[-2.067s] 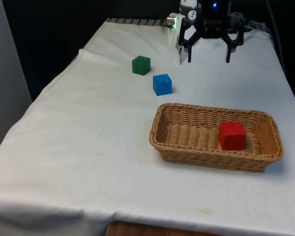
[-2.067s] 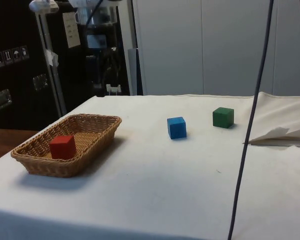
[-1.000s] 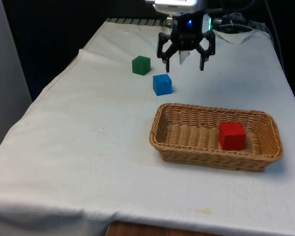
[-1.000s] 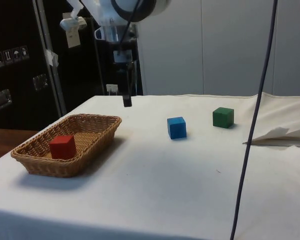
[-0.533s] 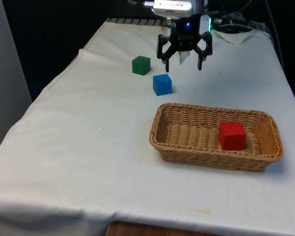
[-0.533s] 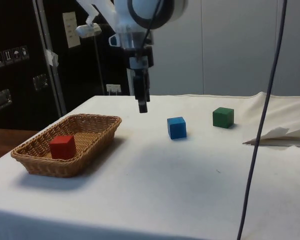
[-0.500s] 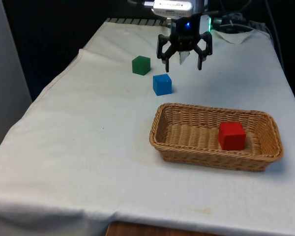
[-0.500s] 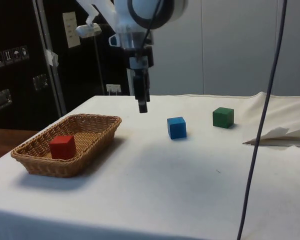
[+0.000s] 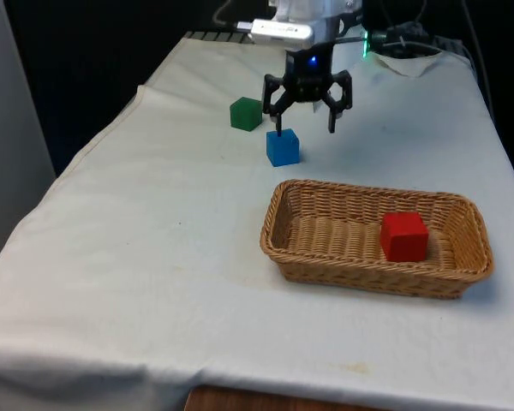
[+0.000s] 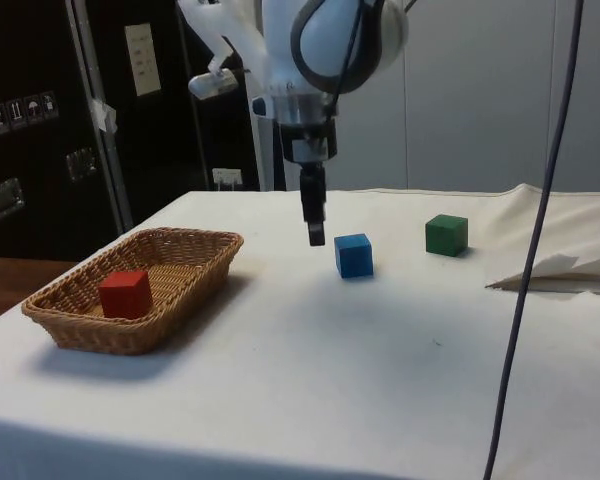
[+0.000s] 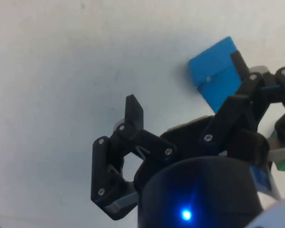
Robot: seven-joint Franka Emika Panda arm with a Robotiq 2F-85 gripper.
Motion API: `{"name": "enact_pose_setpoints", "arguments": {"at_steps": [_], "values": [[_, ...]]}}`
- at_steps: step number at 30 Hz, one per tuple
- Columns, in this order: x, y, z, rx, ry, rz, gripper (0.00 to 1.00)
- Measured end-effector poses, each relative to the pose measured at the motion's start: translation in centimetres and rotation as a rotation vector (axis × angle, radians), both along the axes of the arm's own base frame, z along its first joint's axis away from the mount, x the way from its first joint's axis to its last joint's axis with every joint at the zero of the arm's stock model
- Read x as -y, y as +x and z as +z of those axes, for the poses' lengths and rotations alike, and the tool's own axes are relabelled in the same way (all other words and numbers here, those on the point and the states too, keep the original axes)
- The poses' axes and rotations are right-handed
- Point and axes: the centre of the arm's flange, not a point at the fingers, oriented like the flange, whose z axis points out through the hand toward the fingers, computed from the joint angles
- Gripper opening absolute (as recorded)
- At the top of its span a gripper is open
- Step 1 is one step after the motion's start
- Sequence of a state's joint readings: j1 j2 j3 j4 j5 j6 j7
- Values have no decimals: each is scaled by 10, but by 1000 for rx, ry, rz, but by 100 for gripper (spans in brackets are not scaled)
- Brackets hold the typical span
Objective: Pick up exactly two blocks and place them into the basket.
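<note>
Blocks number two on the white cloth (image 9: 137, 257), and the blue block (image 9: 283, 147) is the one nearest the gripper (image 9: 305, 122), which hangs above the table with its two black fingers pointing straight down and spread wide, nothing between them. The white arm (image 10: 330, 45) reaches in from above, its rounded wrist section directly over the gripper. In the front view one fingertip (image 9: 278, 130) sits just above the blue block's top edge while the other finger is off to the front view's right of the block, over bare cloth, so the gripper is not centred on the block. The side view places the gripper (image 10: 316, 232) just beside the blue block (image 10: 353, 255), a little higher than its top and towards the basket side, apart from it. In the wrist view the blue block (image 11: 213, 71) lies close against one finger (image 11: 237, 64), partly in the gap between the fingers, at one side of it. The green block (image 9: 246, 113) stands beyond the blue one, farther from the basket, near the gripper but clear of it. The wicker basket (image 9: 360, 276) sits well apart from the gripper, nearer the front camera, and the red block (image 9: 403, 236) rests upright inside it towards one end.
</note>
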State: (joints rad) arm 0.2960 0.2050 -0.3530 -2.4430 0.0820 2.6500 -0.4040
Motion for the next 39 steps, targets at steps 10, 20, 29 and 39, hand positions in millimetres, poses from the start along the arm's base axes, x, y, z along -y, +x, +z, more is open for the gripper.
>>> {"name": "enact_pose_setpoints", "arguments": {"at_steps": [10,20,29,39], "values": [[17,-3,-21,-17,-20,44,100],[35,-9,-49,-40,-35,96,100],[48,-15,-62,-61,-46,136,100],[52,-31,-64,-47,-51,169,100]]}}
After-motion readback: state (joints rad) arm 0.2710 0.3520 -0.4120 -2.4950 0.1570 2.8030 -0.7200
